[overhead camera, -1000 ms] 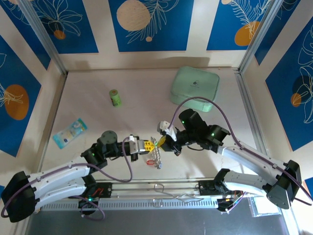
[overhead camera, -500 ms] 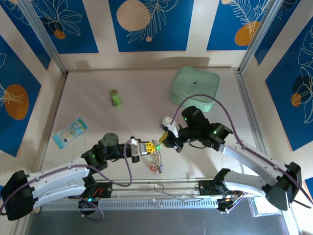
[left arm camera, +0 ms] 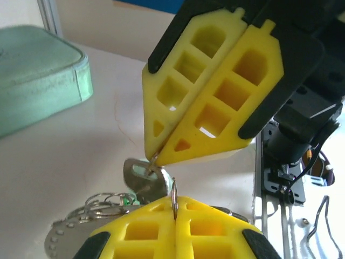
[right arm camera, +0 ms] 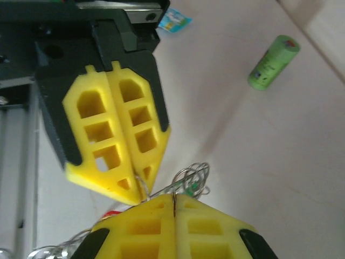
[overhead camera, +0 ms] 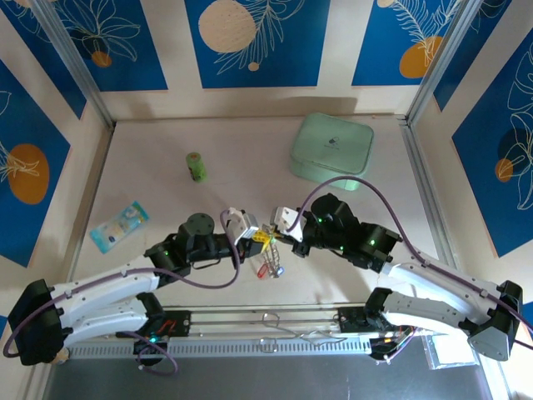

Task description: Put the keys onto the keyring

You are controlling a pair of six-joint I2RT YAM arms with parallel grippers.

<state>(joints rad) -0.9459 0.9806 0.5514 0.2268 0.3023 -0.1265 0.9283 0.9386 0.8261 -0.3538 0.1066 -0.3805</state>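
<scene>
Where the arms meet over the bench's middle, we see left gripper (overhead camera: 256, 240) and right gripper (overhead camera: 273, 233) tip to tip, keys (overhead camera: 266, 267) dangling below. Left wrist: we clamp the keyring (left arm camera: 62, 243); the right's pinched silver key (left arm camera: 144, 181) sits just ahead. Right wrist: both pairs closed, tips nearly touching.

white arms (overhead camera: 108, 297) bear purple cables (overhead camera: 353, 178), yellow claws (left arm camera: 175, 200) (right arm camera: 173, 200)

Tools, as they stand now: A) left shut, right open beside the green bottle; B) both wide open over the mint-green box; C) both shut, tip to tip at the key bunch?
C: the left tool and right tool meet mid-table, jaws closed on thin wire rings of the key bunch.
</scene>
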